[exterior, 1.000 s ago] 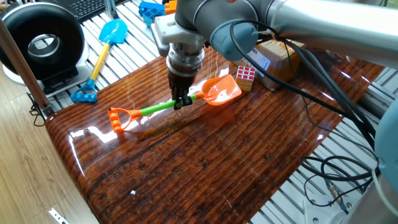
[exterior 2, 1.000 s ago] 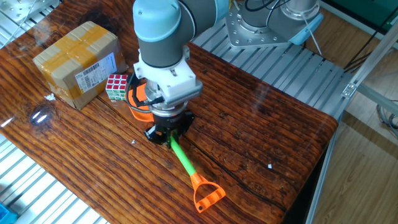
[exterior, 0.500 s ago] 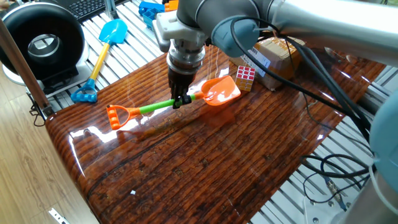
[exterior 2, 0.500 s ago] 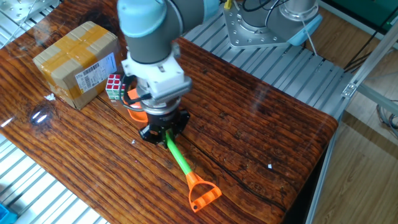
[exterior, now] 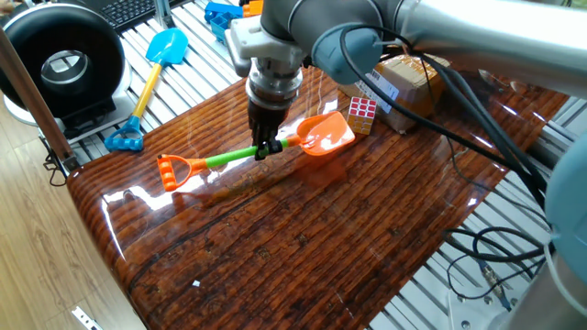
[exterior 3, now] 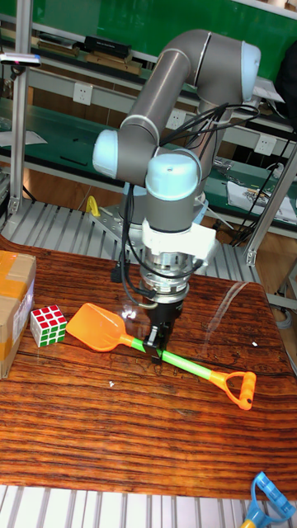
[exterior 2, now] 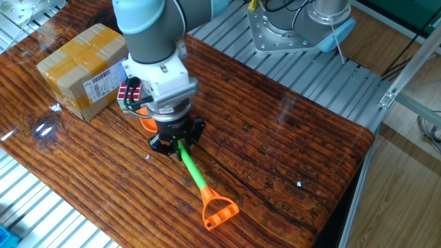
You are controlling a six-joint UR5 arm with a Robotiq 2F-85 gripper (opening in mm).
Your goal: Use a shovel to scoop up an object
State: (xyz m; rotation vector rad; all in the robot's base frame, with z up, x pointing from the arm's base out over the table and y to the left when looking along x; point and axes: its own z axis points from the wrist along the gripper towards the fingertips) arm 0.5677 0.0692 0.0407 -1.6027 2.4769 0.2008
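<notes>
Slowly, then, the shovel (exterior: 252,156) has been moving just above the wooden table (exterior: 303,247) toward the cube. Over the last second the arm has carried the whole tool along, so that the orange D-handle (exterior 2: 220,211) now sits further from the table's near edge in the other fixed view, and the robot's wrist has come up almost over the blade. The last half second brought less: from the first fixed camera the pose looks unchanged, though the opposite camera shows a further shift toward the box.

The gripper (exterior 3: 157,340) is clamped on the green shaft (exterior 3: 186,362), just behind the orange scoop (exterior 3: 95,327), with the fingers pointing straight down. The shovel lies low and nearly flat, handle trailing behind.

The Rubik's cube (exterior 3: 48,326) stands on the table just ahead of the blade's leading edge, and right against the brown cardboard box (exterior 3: 15,305) behind it. From the tall view a sliver of tabletop seems to separate blade tip and cube, but the wrist hides that spot in the other fixed view, so I would not swear they are apart.

My reading is that the approach is nearly finished and the scoop proper is about to start. The box behind should stop the cube from skidding away, which helps; the risk is the blade riding up the cube's face rather than slipping beneath it.
</notes>
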